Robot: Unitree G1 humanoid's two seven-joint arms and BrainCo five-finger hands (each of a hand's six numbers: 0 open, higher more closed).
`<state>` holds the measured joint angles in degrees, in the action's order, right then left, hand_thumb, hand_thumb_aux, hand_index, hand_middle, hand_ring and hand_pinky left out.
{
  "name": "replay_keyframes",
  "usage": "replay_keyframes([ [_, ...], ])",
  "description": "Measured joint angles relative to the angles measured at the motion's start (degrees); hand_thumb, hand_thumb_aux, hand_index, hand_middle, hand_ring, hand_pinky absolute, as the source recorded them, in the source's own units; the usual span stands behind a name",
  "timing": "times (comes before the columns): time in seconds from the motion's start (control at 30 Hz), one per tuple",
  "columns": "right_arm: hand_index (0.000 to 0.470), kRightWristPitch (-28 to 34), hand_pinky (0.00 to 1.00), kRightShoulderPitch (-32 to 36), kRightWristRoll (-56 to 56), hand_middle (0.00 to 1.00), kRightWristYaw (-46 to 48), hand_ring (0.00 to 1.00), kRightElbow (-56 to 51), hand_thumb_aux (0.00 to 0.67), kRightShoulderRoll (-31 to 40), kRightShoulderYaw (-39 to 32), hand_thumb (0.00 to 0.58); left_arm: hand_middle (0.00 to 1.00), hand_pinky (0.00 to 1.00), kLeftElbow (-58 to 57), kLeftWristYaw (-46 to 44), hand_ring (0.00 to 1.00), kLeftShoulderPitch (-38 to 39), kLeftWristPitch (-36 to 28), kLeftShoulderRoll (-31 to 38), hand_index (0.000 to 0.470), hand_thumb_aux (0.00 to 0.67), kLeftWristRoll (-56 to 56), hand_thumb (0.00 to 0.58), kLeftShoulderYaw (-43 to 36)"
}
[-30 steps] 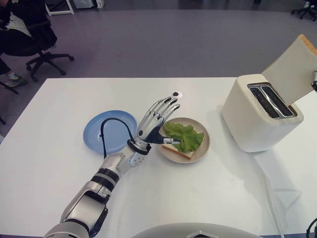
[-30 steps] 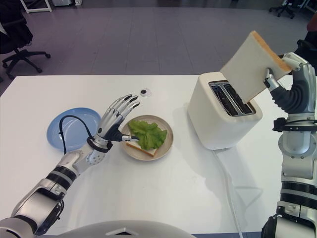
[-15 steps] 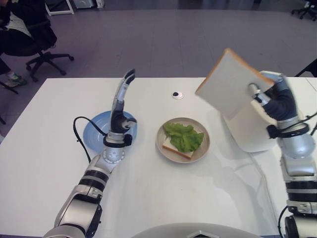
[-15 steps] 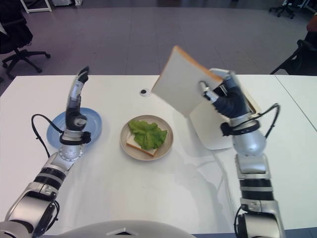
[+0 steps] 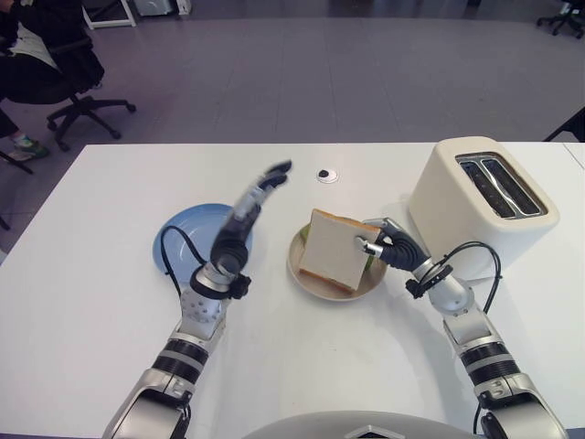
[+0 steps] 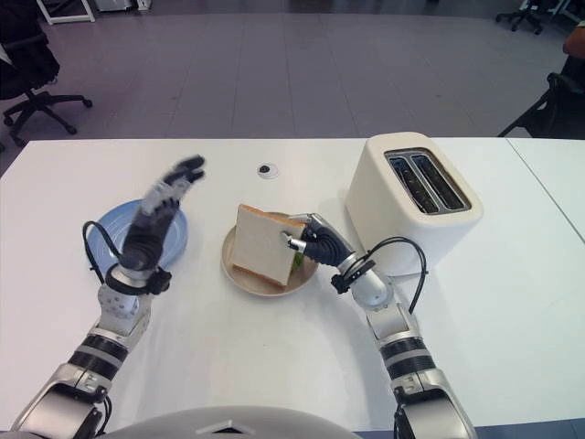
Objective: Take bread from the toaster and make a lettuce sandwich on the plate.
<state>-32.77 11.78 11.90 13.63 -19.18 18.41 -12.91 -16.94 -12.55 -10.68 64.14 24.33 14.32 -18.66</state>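
My left hand hangs raised over the blue plate, fingers spread, holding nothing. To its right the bread slice stands almost on edge over the tan plate, lower edge probably touching down, though that's hard to tell. My right hand pinches its right edge. I reckon it must tip away from me and down onto the lettuce. The toaster sits far right.

two head-mounted eyes, side by side, looking forward and down, both sharing the table
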Motion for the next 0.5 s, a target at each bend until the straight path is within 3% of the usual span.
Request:
replay_keyframes([
  [0.1,0.47,-1.2,1.0,1.4,3.3,1.0,-2.8,1.0,-5.3,0.67,-0.5,-0.7,0.58,0.0,0.0,-0.5,-4.6,0.0,1.5,0.4,0.1,0.0,0.0,-4.9,0.0,-1.1],
  [0.2,0.47,-2.0,1.0,2.7,6.4,1.0,-6.1,1.0,-8.9,0.67,-0.4,-1.0,0.58,0.0,0.0,-4.1,-6.1,0.0,1.9,-0.5,0.7,0.0,0.0,-20.2,0.0,-0.6],
  [0.33,0.47,-2.7,1.0,3.6,8.9,1.0,-8.4,1.0,-11.3,0.67,-0.1,-1.3,0.58,0.0,0.0,-7.5,0.1,0.0,1.9,-5.4,2.4,0.0,0.0,-40.9,0.0,0.5],
  [0.47,0.47,-2.7,0.99,3.8,10.2,0.99,-9.6,0.99,-12.5,0.67,0.2,-1.6,0.58,0.0,0.0,-8.6,6.4,0.0,0.1,-7.1,2.6,0.0,0.0,-49.6,0.0,-0.6],
  [0.5,0.47,-2.7,0.93,3.9,10.6,0.93,-9.9,0.93,-12.6,0.67,0.3,-1.6,0.58,0.0,0.0,-9.0,7.6,0.0,-0.3,-7.4,2.6,0.0,0.0,-50.8,0.0,-1.0],
])
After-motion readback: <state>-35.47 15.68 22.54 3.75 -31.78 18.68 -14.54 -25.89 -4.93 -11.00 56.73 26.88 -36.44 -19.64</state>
